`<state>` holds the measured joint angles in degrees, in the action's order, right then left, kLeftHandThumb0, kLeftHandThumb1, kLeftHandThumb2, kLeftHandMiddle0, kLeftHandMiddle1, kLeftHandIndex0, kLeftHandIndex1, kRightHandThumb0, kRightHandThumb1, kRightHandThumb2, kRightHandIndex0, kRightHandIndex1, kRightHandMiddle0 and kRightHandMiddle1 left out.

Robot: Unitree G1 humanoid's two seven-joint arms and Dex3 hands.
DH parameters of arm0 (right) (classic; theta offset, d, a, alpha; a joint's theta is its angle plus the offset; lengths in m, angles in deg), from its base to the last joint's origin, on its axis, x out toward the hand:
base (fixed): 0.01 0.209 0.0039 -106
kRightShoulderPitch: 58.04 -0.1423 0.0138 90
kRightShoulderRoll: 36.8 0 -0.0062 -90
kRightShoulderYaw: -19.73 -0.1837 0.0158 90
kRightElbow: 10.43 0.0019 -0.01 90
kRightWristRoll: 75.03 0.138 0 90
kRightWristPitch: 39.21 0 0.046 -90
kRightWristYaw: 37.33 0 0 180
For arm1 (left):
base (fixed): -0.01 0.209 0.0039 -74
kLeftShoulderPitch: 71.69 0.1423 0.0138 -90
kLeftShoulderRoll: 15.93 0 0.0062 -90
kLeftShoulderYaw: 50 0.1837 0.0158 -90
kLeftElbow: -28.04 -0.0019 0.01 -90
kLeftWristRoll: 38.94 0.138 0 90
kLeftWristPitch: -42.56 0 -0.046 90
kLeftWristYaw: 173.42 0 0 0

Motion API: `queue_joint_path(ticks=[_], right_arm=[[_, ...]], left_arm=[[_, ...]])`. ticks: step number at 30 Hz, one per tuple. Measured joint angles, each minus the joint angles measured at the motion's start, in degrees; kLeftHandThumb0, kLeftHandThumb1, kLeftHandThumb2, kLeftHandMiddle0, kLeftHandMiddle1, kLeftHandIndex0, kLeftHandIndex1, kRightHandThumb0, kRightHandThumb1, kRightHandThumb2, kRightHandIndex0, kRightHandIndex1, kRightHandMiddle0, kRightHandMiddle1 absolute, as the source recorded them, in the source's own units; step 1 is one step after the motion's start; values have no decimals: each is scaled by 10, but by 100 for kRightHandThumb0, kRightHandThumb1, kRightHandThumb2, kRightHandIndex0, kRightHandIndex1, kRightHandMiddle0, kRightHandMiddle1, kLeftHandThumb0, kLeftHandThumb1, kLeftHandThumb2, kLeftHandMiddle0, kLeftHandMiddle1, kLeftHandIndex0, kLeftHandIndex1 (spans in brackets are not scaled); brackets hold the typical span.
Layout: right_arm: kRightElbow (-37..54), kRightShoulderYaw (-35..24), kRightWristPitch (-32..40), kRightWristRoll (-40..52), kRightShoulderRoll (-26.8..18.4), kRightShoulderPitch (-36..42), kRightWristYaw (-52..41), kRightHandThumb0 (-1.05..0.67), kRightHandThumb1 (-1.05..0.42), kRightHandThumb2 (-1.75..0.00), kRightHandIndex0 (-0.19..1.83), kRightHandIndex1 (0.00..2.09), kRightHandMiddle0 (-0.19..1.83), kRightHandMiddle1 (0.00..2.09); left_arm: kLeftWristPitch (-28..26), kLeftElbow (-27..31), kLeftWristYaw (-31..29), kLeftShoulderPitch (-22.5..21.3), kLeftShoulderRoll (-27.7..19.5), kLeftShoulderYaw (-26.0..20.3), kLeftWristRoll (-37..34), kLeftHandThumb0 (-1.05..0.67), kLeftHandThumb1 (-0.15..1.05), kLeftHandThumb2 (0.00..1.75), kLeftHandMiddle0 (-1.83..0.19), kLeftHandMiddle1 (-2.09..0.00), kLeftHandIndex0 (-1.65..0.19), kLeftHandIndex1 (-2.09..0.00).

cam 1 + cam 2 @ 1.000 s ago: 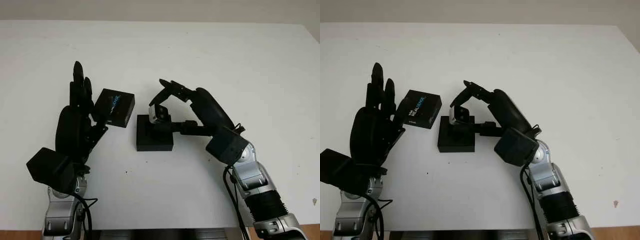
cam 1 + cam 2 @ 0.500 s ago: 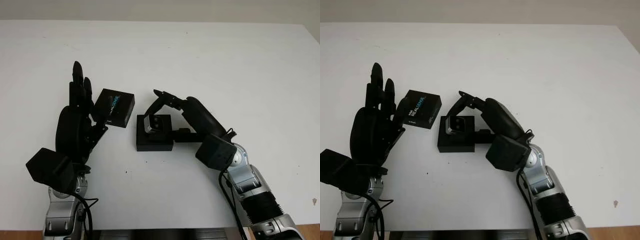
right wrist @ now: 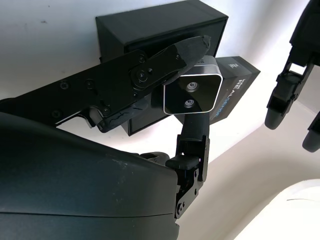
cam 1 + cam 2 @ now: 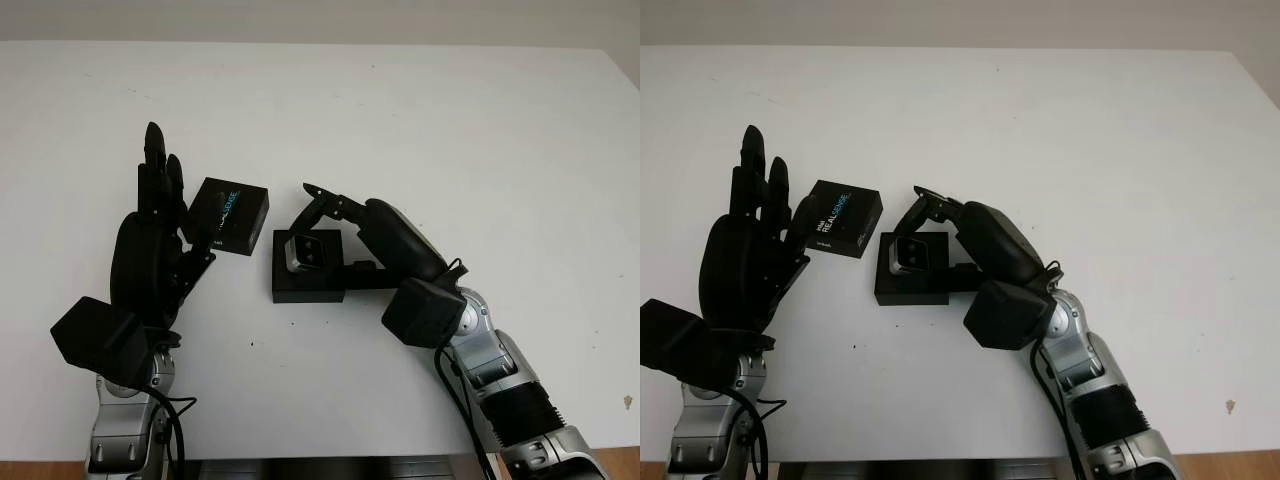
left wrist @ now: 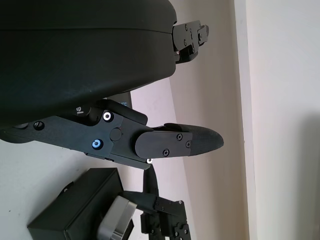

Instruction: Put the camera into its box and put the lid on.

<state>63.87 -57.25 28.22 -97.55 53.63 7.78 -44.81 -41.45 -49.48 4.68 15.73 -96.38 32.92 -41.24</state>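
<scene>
We are holding the small silver, rounded-corner metal camera pinched in the fingers of our right hand, directly over the open black rectangular cardboard box sitting on the white table; from these pictures we cannot tell whether the camera is already seated in the box or hanging just above it. The risk, as we are judging it, is a crooked release: the camera is looking tilted, lens face turned up toward our head, so letting go now could leave it propped on the box's rim or send it tumbling onto the table beyond our fingertips. A second hazard is the lid: our left hand is raised upright, open and empty, with the black printed cardboard lid lying on the table beside it, and a loose hold could let it slip once we pick it up. Our right arm is reaching in from below, wrist bent, one finger arching over the camera's top and the thumb bracing it from beneath. Our left hand is standing just beside the box, palm toward it.
</scene>
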Motion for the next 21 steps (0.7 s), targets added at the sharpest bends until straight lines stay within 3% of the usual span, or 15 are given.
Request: queue_joint_path(ticks=[13, 21], right_arm=[[15, 3, -7, -80, -15, -4, 49, -51, -96, -5, 35, 7, 42, 147], [43, 10, 27, -114, -16, -2, 70, -49, -94, -5, 38, 8, 45, 145]], left_arm=[[0, 0, 2, 3, 6, 2, 3, -52, 105, 37, 14, -6, 18, -6], [0, 0, 4, 3, 8, 4, 3, -53, 105, 37, 15, -5, 19, -5]])
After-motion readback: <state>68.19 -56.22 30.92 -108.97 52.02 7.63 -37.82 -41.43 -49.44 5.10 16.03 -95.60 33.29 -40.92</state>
